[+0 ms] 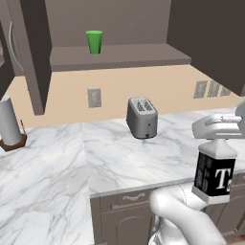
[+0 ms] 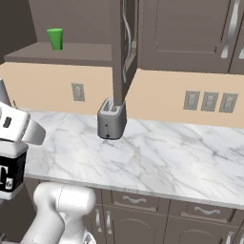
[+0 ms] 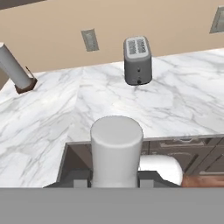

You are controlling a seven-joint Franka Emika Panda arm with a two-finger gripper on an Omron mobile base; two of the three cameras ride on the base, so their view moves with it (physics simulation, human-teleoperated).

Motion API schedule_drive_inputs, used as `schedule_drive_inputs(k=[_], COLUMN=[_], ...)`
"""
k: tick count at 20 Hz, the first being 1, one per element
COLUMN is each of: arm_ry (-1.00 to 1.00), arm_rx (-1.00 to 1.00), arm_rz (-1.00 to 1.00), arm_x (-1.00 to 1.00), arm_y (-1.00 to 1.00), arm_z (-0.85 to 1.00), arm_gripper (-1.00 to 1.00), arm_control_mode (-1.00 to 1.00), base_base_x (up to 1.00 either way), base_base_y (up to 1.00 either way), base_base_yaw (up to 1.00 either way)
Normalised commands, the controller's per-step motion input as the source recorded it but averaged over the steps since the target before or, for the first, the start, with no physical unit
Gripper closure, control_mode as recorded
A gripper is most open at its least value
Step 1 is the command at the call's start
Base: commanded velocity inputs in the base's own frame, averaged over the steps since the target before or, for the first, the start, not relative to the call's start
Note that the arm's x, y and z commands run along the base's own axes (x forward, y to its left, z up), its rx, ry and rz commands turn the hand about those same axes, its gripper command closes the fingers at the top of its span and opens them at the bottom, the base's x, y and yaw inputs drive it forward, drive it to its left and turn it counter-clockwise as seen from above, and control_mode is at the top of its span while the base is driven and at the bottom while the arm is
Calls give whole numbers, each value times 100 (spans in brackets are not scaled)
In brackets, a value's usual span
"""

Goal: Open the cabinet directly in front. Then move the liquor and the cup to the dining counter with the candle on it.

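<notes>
liquor (image 2: pixel 10 174) label cut off at right base view's left edge; fingertips probably hidden behind its cap (image 3: pixel 116 131).

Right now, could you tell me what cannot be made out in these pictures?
- Hand view: the liquor's label, hidden beneath its white cap.
- Right base view: the liquor's letter, cut by the left edge.
- Left base view: inside of the green cup, too small and high; the gripper's finger contact, covered by the hand.
</notes>
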Motion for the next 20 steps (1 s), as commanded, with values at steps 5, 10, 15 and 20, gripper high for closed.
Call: schedule_drive_inputs(k=[5,10,15,20], arm_ry=[-3,0,0,0], arm_rx=[0,0,0,0], arm_rz=[1,0,0,0], arm_x=[1,0,0,0], arm_y=[0,0,0,0], arm_z=[-14,0,0,0], arm_gripper=[100,100,100,100], arm_control_mode=[-100,100,100,100], base_base_x=[0,-25,-86,-99], base_base_y=[0,-28,-78,-85], base_base_yaw=[0,0,0,0])
